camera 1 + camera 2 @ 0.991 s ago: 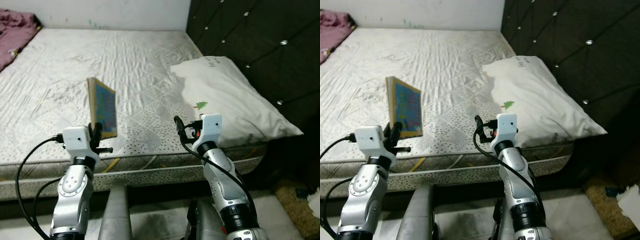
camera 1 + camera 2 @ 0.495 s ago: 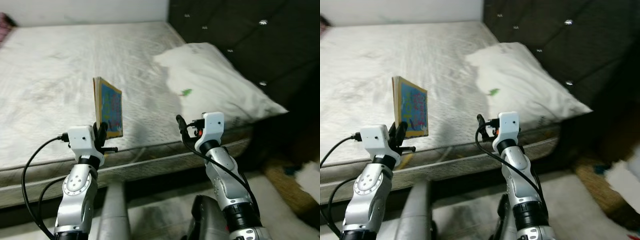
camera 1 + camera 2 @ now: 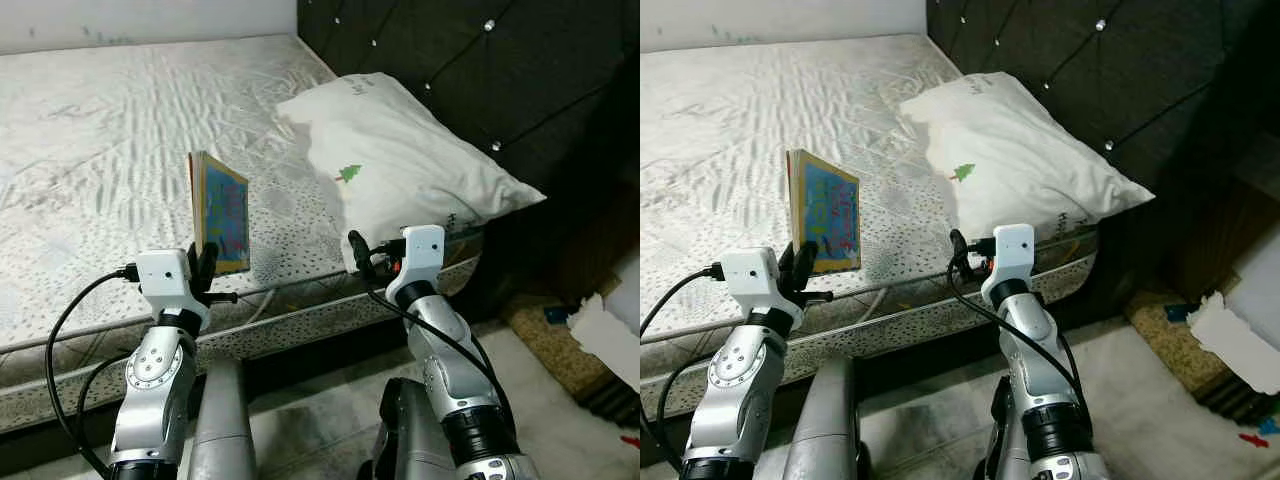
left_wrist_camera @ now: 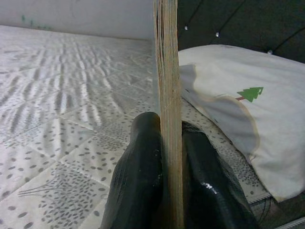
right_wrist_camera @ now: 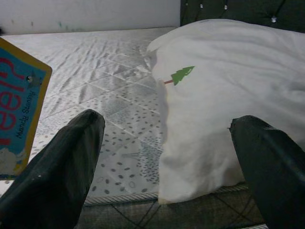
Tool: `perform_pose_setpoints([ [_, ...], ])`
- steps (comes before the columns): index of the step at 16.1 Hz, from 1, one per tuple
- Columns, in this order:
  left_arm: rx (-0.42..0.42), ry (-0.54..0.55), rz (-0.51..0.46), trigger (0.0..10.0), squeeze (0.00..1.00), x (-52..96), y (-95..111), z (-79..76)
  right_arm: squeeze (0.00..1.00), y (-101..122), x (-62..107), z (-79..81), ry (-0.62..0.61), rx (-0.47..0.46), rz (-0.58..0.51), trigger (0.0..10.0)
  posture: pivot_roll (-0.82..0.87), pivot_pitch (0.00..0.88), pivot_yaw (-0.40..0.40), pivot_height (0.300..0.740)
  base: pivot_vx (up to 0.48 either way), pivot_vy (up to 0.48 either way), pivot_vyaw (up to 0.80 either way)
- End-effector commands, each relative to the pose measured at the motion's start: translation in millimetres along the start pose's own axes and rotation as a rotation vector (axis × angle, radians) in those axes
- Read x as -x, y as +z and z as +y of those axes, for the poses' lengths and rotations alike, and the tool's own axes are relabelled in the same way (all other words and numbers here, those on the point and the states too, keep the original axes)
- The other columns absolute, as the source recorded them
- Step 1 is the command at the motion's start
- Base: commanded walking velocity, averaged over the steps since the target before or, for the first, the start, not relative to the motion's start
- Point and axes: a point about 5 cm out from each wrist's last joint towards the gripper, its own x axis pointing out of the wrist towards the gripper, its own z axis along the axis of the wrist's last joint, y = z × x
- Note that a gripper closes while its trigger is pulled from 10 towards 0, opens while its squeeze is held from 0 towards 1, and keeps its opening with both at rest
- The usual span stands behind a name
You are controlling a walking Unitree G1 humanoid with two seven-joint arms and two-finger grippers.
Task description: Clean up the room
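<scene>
My left gripper (image 3: pixel 201 265) is shut on a thin picture book (image 3: pixel 222 210) with a blue cover, held upright and edge-on over the front edge of the bed. In the left wrist view the book (image 4: pixel 167 95) stands clamped between both black fingers (image 4: pixel 138 181). My right gripper (image 3: pixel 362 262) is open and holds nothing, raised in front of the mattress edge beside a white pillow (image 3: pixel 400 165). In the right wrist view the two fingers (image 5: pixel 57 167) stand wide apart, with the pillow (image 5: pixel 224 105) and the book's cover (image 5: pixel 19 109) beyond them.
The bed's white quilted mattress (image 3: pixel 100 150) stretches away ahead, with a dark tufted headboard (image 3: pixel 470 70) on the right. White paper (image 3: pixel 605 335) and small items lie on a brown mat (image 3: pixel 550 345) on the floor at the right. My legs (image 3: pixel 225 420) show below.
The camera has turned right and moved: the bed has shifted left, and floor litter at the right has come into view. Both arms keep their poses, the book still held.
</scene>
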Motion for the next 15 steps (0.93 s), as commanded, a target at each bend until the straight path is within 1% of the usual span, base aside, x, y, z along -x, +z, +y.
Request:
perform_pose_setpoints([
  [1,-0.002,-0.020,-0.051,10.0,0.00,-4.9,10.9,-3.2,0.00,3.9,-1.0,-0.3,0.003,0.006,-0.008,10.0,0.11,0.000,-0.027,0.537,0.319,0.000,0.00],
  [8,0.003,-0.028,-0.054,10.0,0.00,-5.4,11.4,-4.1,0.00,4.0,-1.1,-0.5,0.001,0.006,-0.010,10.0,0.10,0.000,-0.024,0.537,0.359,0.000,0.00],
  [12,0.010,-0.023,-0.037,10.0,0.00,-7.0,9.3,-5.2,0.00,3.6,-0.9,-0.8,0.002,0.008,-0.009,10.0,0.11,0.000,-0.025,0.537,0.000,0.000,0.00],
  [13,0.021,-0.019,-0.033,10.0,0.00,-8.3,8.9,-5.5,0.00,3.5,-0.8,-0.9,0.002,0.008,-0.009,10.0,0.10,0.000,-0.026,0.537,0.000,0.000,0.00],
  [15,0.073,-0.025,-0.011,10.0,0.00,-16.5,6.9,-10.9,0.00,3.2,-0.2,-0.8,0.004,0.007,-0.010,10.0,0.10,0.000,-0.026,0.532,0.000,0.000,0.00],
])
